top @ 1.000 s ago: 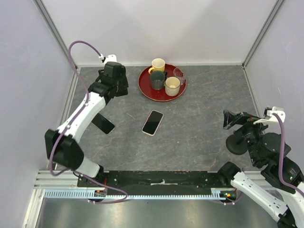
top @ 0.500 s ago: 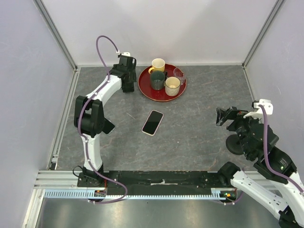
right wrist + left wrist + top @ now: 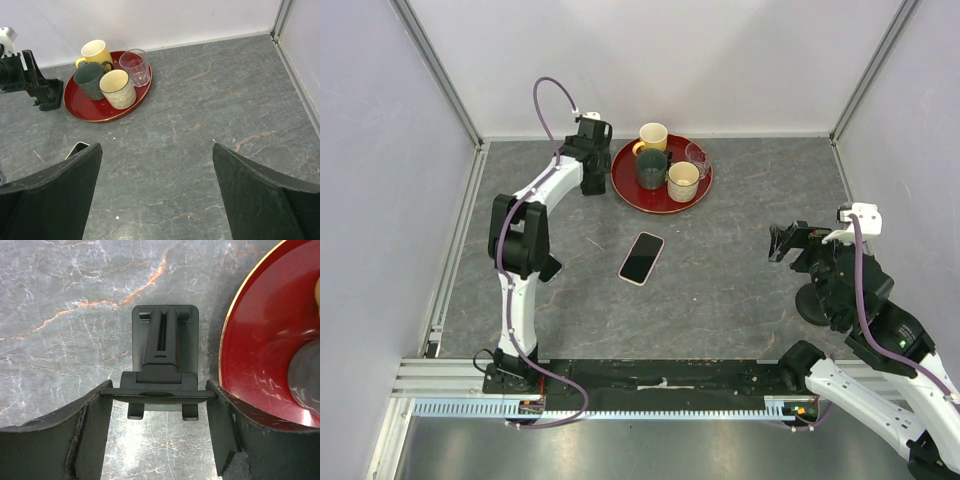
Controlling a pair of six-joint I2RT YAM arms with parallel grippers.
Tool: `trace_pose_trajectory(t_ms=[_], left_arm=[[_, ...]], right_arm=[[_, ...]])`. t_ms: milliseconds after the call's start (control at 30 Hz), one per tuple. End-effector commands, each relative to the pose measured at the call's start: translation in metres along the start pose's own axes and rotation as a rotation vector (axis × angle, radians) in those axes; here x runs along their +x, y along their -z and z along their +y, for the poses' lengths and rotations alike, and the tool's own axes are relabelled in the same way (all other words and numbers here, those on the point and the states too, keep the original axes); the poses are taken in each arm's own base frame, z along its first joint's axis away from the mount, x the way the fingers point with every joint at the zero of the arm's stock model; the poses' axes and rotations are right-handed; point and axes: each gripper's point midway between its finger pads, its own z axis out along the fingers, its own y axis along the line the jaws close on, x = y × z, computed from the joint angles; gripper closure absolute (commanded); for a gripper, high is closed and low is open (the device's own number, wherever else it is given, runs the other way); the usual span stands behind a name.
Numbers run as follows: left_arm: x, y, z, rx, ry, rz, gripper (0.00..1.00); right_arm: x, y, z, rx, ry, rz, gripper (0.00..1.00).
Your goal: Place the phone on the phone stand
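Note:
The phone [image 3: 641, 258] lies flat, screen up, mid-table; one corner of it [image 3: 76, 148] shows in the right wrist view. The round black piece at the right is part of my right arm. My left gripper [image 3: 592, 182] is at the back, beside the red tray, jaws touching both ends of the small black folding phone stand, so it is shut on that piece [image 3: 159, 390]. My right gripper [image 3: 782, 243] is open and empty above the table [image 3: 157, 150], to the right of the phone.
A red tray [image 3: 622, 185] at the back holds a yellow mug [image 3: 653, 135], a dark mug [image 3: 652, 168], a cream mug [image 3: 683, 180] and a glass [image 3: 697, 153]. An all-black slab [image 3: 549, 268] lies left of the phone, partly under my left arm. Walls enclose three sides.
My left arm came down at the back and settled by the tray with the folding piece. My right gripper moved a little left.

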Motion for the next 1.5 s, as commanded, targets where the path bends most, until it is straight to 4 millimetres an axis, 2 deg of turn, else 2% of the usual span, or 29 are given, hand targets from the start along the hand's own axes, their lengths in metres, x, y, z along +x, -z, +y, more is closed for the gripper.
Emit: trace_pose_trajectory(t_ms=[0,33,100,133,200,300,367,400,433,467,500,567,600,667,700,733,767,800,867,900,933,967,1100,1200,1267,1300,1367,1400,1467], left_arm=[[-0.022,-0.002,-0.004,0.026,0.010,-0.050,0.98],[-0.020,-0.004,-0.006,0.039,0.013,-0.040,0.85],[-0.020,-0.001,-0.002,0.054,0.056,-0.010,0.49],[-0.022,0.002,0.001,0.043,0.076,-0.005,0.09],[-0.028,0.011,0.002,0.058,0.108,-0.007,0.07],[-0.046,0.043,0.011,0.049,0.175,-0.026,0.07],[-0.064,0.077,0.022,0.034,0.234,-0.063,0.06],[-0.051,0.084,0.032,-0.013,0.268,-0.034,0.06],[-0.051,0.096,0.038,-0.025,0.286,-0.043,0.06],[-0.062,0.124,0.046,-0.015,0.307,-0.085,0.06],[-0.036,0.129,0.053,-0.025,0.292,-0.042,0.05],[-0.019,0.146,0.060,-0.016,0.283,-0.037,0.05],[0.003,0.168,0.072,-0.016,0.276,-0.027,0.05],[0.027,0.187,0.084,-0.015,0.277,-0.039,0.05],[0.061,0.202,0.096,-0.019,0.278,-0.026,0.05],[0.072,0.212,0.100,-0.001,0.287,-0.042,0.04],[0.080,0.218,0.099,0.036,0.295,-0.065,0.04],[0.106,0.232,0.092,0.132,0.268,-0.064,0.04],[0.124,0.243,0.086,0.211,0.265,-0.070,0.04],[0.142,0.247,0.078,0.279,0.257,-0.044,0.04],[0.139,0.258,0.077,0.313,0.265,-0.083,0.05],[0.143,0.262,0.079,0.311,0.277,-0.083,0.05],[0.151,0.263,0.119,0.068,0.531,-0.092,0.00],[0.154,0.257,0.120,0.020,0.554,-0.026,0.00],[0.167,0.241,0.120,-0.041,0.548,0.089,0.00],[0.161,0.239,0.120,-0.066,0.599,0.112,0.00],[0.183,0.224,0.136,-0.191,0.649,0.259,0.00],[0.171,0.222,0.141,-0.218,0.711,0.258,0.00],[0.175,0.213,0.163,-0.315,0.779,0.310,0.00]], right_arm=[[-0.006,-0.001,0.001,0.000,-0.003,-0.030,0.02],[-0.006,-0.002,0.001,0.000,-0.003,-0.030,0.02],[-0.006,-0.002,0.002,-0.004,-0.001,-0.027,0.02],[-0.006,-0.002,0.003,-0.007,-0.001,-0.028,0.02],[-0.008,-0.001,0.004,-0.018,-0.011,-0.031,0.02],[-0.009,0.001,0.006,-0.028,-0.029,-0.034,0.02],[-0.010,0.002,0.007,-0.040,-0.040,-0.035,0.02],[-0.012,0.003,0.009,-0.048,-0.053,-0.036,0.02],[-0.012,0.004,0.012,-0.065,-0.062,-0.034,0.02],[-0.012,0.005,0.014,-0.076,-0.067,-0.032,0.02],[-0.013,0.006,0.015,-0.086,-0.077,-0.033,0.02],[-0.011,0.007,0.023,-0.123,-0.090,-0.018,0.02],[-0.011,0.007,0.025,-0.132,-0.092,-0.011,0.02],[-0.005,0.006,0.030,-0.152,-0.102,0.016,0.02],[-0.004,0.007,0.032,-0.161,-0.104,0.024,0.02],[-0.001,0.006,0.035,-0.172,-0.107,0.035,0.02],[0.003,0.006,0.039,-0.190,-0.105,0.056,0.02],[0.007,0.005,0.042,-0.200,-0.101,0.072,0.02],[0.018,0.001,0.049,-0.214,-0.094,0.120,0.02],[0.025,0.001,0.056,-0.242,-0.091,0.153,0.02],[0.030,0.000,0.060,-0.253,-0.090,0.179,0.02],[0.041,-0.005,0.067,-0.260,-0.084,0.229,0.02],[0.077,-0.006,0.103,-0.375,-0.099,0.413,0.02],[0.095,-0.007,0.114,-0.394,-0.127,0.498,0.02],[0.095,-0.003,0.114,-0.405,-0.153,0.493,0.02],[0.093,-0.001,0.113,-0.406,-0.167,0.485,0.02],[0.082,0.004,0.107,-0.400,-0.184,0.442,0.02],[0.074,0.006,0.106,-0.401,-0.192,0.422,0.02],[0.064,0.010,0.099,-0.389,-0.190,0.389,0.02]])
